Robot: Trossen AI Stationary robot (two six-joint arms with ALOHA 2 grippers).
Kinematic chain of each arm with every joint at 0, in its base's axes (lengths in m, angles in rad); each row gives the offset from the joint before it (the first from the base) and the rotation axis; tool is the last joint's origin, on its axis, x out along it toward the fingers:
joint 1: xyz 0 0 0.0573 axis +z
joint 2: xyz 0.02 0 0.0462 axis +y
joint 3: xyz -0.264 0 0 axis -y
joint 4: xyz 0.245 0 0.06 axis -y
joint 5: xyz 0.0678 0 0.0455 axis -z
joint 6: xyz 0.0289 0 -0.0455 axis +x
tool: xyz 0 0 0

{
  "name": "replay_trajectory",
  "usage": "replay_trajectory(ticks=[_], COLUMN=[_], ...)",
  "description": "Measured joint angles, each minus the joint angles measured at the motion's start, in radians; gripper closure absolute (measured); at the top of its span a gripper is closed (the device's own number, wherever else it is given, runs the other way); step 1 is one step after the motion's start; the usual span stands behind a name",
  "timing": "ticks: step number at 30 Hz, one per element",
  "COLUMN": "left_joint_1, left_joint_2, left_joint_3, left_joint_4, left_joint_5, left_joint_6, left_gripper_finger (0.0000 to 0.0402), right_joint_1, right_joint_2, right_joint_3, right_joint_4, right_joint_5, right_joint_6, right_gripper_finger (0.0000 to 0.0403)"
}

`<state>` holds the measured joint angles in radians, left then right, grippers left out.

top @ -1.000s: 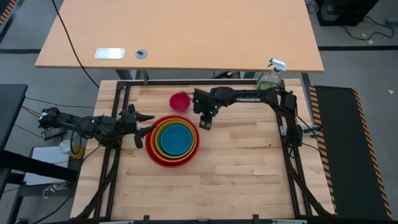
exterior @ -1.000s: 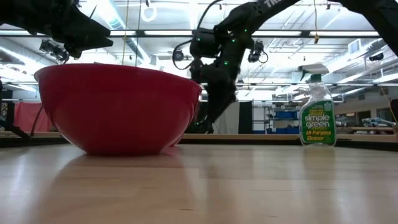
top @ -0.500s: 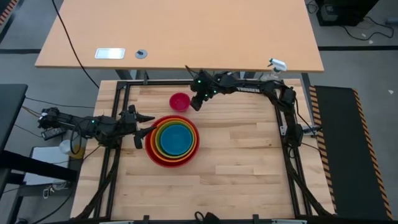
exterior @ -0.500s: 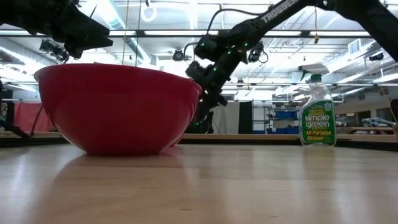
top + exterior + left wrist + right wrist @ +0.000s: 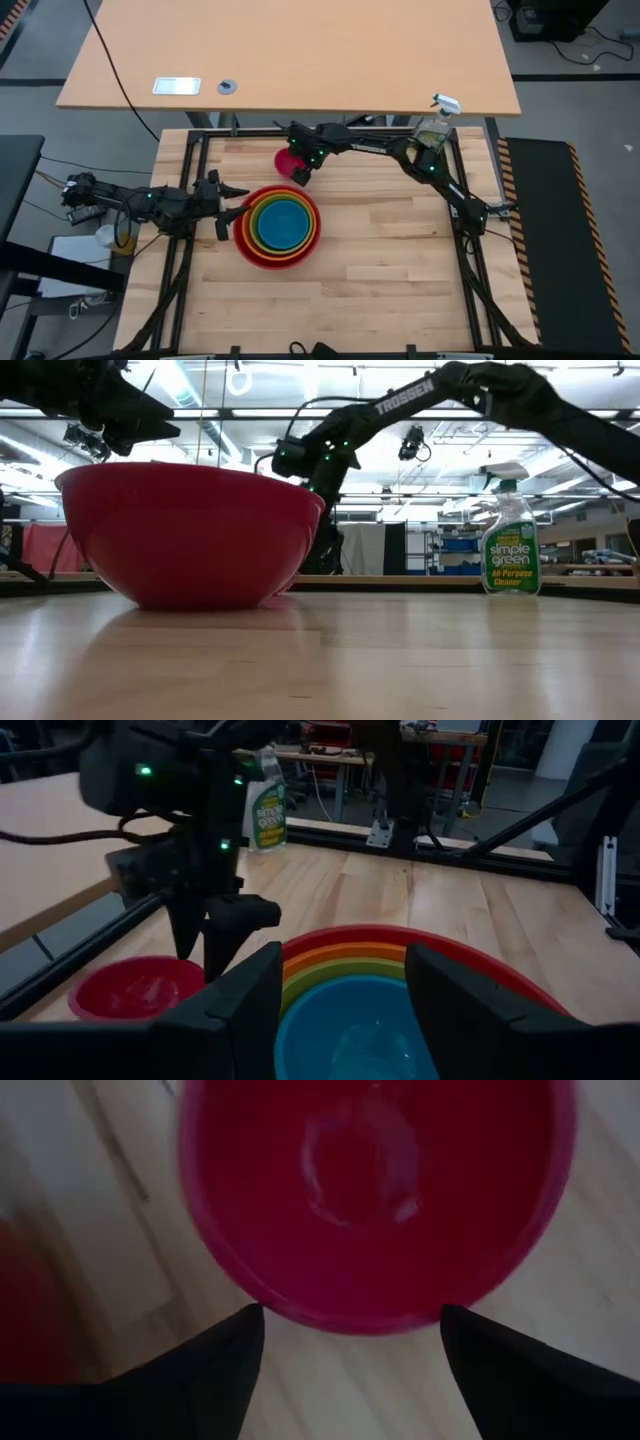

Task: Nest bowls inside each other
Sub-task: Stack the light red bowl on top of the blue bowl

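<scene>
Right gripper (image 5: 299, 172) hangs wide open over the small glossy pink-magenta plastic bowl (image 5: 287, 161) on the tabletop (image 5: 380, 240) beside the nested stack (image 5: 278, 226), left gripper (image 5: 228, 206) parted nearby, and a shallow bite could flip that rim.

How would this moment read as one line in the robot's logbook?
stack: red, orange, green, blue bowls nested | pink bowl alone | right gripper open above it | left gripper open beside stack

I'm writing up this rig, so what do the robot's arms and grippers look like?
Both arms are dark, slim and jointed, dotted with small green lights. The right arm carries white TROSSEN lettering. Each gripper, left and right, ends in two flat black fingers.
</scene>
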<state>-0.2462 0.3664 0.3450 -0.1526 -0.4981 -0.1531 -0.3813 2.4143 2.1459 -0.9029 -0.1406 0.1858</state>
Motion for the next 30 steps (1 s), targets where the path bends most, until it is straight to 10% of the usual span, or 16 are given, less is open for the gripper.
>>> replay_trajectory(ticks=[11,24,30], left_joint_1=[0.0,0.0,0.0], left_joint_2=[0.0,0.0,0.0], left_joint_3=[0.0,0.0,0.0], left_joint_4=[-0.017,-0.017,-0.017], left_joint_5=[0.013,0.012,0.012], left_joint_6=[0.0,0.011,0.011], left_gripper_finger=[0.0187,0.0187,0.0187], right_joint_1=[0.03,0.031,0.037], right_joint_2=[0.045,0.045,0.044], right_joint_3=[0.059,0.059,0.118], right_joint_4=[-0.096,-0.092,-0.133], right_joint_5=[0.077,0.098,0.098], right_joint_6=[-0.011,-0.056,-0.074], right_gripper_finger=[0.0162,0.0389,0.0394])
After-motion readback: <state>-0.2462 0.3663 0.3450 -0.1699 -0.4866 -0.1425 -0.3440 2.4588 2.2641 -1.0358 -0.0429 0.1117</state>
